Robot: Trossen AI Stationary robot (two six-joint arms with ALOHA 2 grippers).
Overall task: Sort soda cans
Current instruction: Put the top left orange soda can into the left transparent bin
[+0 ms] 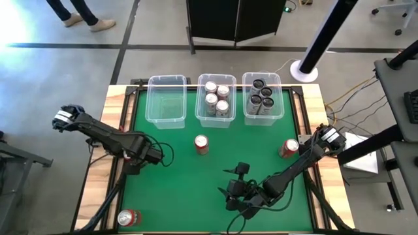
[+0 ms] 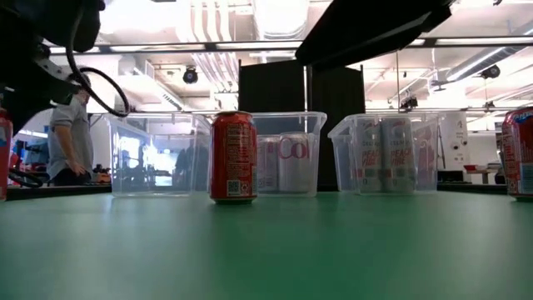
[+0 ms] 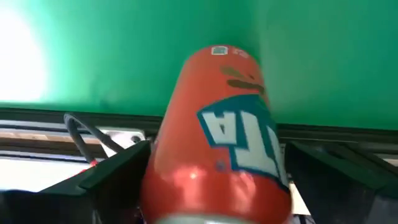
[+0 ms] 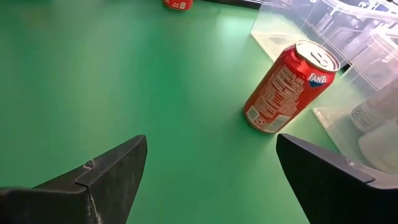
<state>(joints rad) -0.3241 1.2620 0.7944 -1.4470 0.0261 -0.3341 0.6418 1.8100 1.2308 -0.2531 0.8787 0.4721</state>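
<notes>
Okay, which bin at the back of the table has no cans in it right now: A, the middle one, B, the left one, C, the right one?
B: in the high view the left bin shows only bare plastic, while the middle bin holds silver cans and the right bin holds dark cans.

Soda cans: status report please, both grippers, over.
Left gripper shut on one red can. Right gripper open, empty. Upright red can ahead of it, nothing between.
</notes>
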